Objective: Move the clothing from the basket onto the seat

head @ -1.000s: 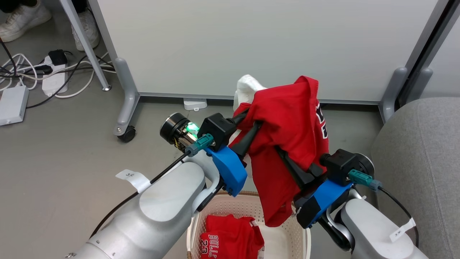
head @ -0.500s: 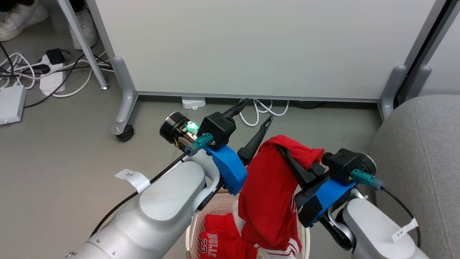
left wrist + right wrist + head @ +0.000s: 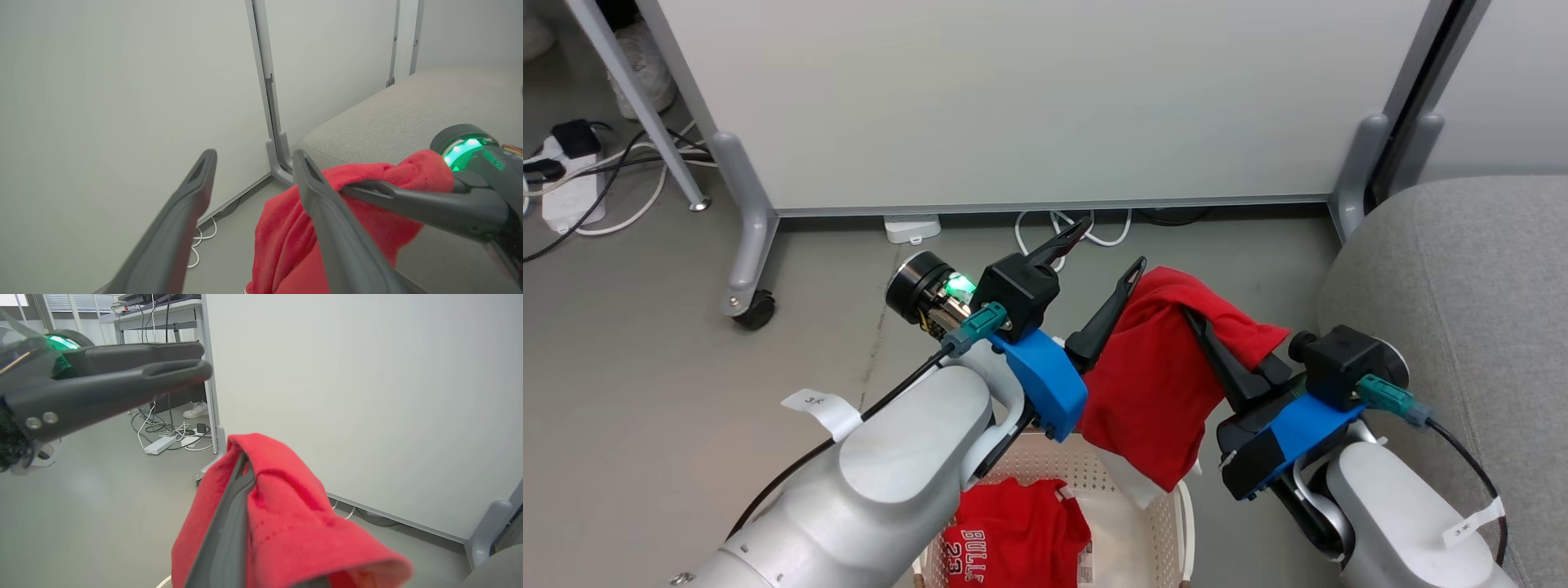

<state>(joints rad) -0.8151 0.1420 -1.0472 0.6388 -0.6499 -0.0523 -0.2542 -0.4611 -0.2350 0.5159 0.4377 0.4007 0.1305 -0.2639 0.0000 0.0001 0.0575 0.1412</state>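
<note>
Red shirt (image 3: 1152, 384) hangs above basket (image 3: 1183, 523).
My right gripper (image 3: 1199, 325) clamps it; my left gripper (image 3: 1112, 243) fingers stand apart beside it.

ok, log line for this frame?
left gripper: open, empty | right gripper: shut on held shirt, hanging above basket | second shirt: in basket | seat: at right, no shirt on visible part

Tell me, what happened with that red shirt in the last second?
The left pincer opened and let go of the red shirt, which dropped and now hangs from the right pincer alone. The right pincer carried it closer to the grey seat, and the camera turned that way too. The other red shirt stayed in the basket.
</note>
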